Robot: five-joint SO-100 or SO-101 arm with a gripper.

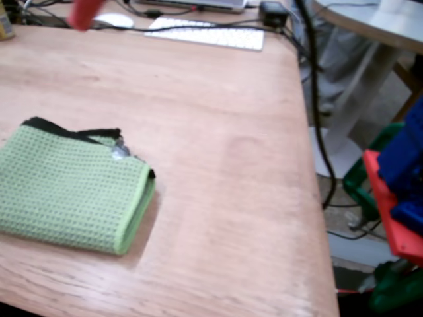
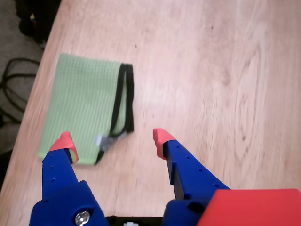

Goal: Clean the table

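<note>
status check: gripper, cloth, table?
Gripper open, empty, above the table. Folded green cloth flat near its edge, untouched. Nothing between fingers and cloth.

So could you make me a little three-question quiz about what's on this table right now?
1. True or false: the gripper is open and holds nothing.
2. What colour is the trim on the folded green cloth? A) black B) white C) red
3. Fill in: at the far edge of the table in the fixed view lies a white ____.

Key: 1 true; 2 A; 3 keyboard.
</note>
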